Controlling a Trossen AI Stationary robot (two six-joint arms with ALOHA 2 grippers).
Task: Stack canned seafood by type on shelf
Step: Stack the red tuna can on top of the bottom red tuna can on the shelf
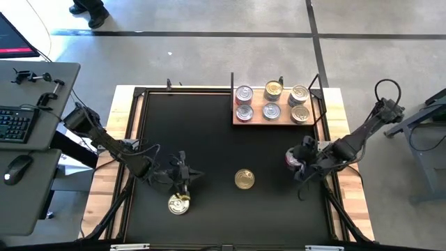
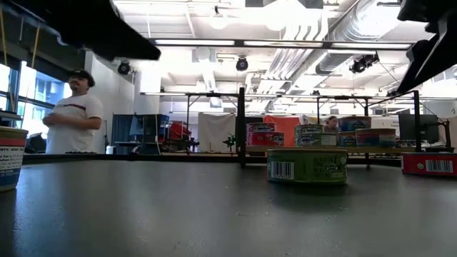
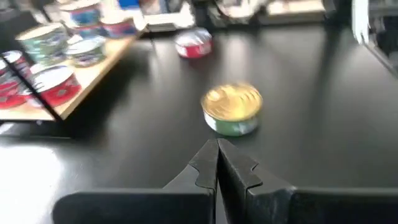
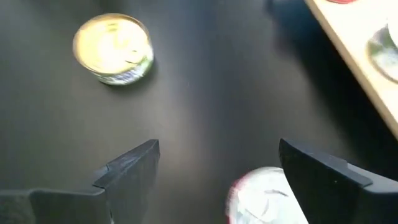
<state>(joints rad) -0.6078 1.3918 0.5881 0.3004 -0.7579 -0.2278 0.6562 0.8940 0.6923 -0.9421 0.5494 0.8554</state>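
Note:
The wooden shelf [image 1: 275,104] stands at the mat's far right and carries more than six cans, silver and gold lidded. A gold-lidded, green-sided can [image 1: 244,179] [image 3: 232,109] [image 4: 113,48] rests on its base mid-mat. My left gripper [image 3: 217,152] is shut and empty, hovering left of that can, just beyond a pale-lidded can [image 1: 178,204]. My right gripper [image 4: 217,168] is open, its fingers on either side of a silver-lidded, red-sided can [image 4: 264,196] [image 1: 293,159] that sits on the mat. My right gripper comes at the red-sided can slanting down from the table's right. The can's lid [image 4: 267,193] lies close against one finger [image 4: 317,174]. I cannot tell whether that finger touches it. The can stays on the mat.
The large black mat [image 1: 209,139] has a raised black frame around it. Thin black posts stand at the shelf's edges [image 1: 232,84]. In the low view a person stands in the room beyond the table [image 2: 71,118]. A keyboard and mouse lie on a desk at far left [image 1: 14,125].

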